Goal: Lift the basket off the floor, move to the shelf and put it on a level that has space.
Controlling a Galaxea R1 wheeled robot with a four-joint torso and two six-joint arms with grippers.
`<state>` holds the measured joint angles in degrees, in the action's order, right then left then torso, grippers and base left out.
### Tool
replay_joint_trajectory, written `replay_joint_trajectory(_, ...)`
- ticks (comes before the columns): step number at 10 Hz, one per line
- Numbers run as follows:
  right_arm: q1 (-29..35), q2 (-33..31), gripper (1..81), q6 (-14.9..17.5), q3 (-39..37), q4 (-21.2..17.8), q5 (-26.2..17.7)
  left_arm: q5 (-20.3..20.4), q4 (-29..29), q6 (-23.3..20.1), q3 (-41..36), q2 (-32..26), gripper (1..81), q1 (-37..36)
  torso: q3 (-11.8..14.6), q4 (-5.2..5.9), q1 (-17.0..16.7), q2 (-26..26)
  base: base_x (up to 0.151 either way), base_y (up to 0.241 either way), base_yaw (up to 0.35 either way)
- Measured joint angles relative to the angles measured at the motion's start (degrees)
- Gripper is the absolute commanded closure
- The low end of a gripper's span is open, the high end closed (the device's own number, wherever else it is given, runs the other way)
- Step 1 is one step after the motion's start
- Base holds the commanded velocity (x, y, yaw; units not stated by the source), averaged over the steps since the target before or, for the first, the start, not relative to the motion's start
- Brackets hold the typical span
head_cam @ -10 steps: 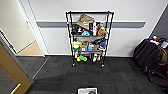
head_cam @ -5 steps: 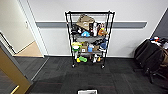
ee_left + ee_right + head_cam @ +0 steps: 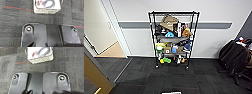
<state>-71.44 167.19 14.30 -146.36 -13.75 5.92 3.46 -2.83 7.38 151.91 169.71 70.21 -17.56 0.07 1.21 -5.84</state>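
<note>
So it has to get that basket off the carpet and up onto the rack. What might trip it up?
The basket still sits on the floor with something dark and looped lying inside; that could slide or spill if the lift tilts. On the shelf, the lower tiers are crammed with boxes and toys, so room probably exists on the top level alone, which is high and narrow: a poorly centred basket might tip off.

Woven wicker basket (image 3: 46, 11), matt carpet floor (image 3: 15, 18)

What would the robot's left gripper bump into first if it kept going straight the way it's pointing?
Probably the basket, sitting on the floor ahead of the wrist; depth is unclear.
</note>
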Motion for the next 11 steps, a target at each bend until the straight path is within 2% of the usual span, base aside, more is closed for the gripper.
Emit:
replay_joint_trajectory(7, -0.12, 0.0, 1.0, 0.0, -0.02, -0.05, -0.02, 0.04, 0.02, 0.0, 0.0, 0.0, 1.0, 0.13, 0.0, 0.0, 0.0, 0.0, 0.072, 0.0, 0.0)
replay_joint_trajectory(11, -0.04, 0.0, 1.0, 0.02, -0.02, -0.07, -0.04, 0.22, 0.05, 0.0, 0.0, 0.09, 1.0, 0.18, 0.0, 0.0, 0.02, 0.0, 0.0, 0.0, 0.0)
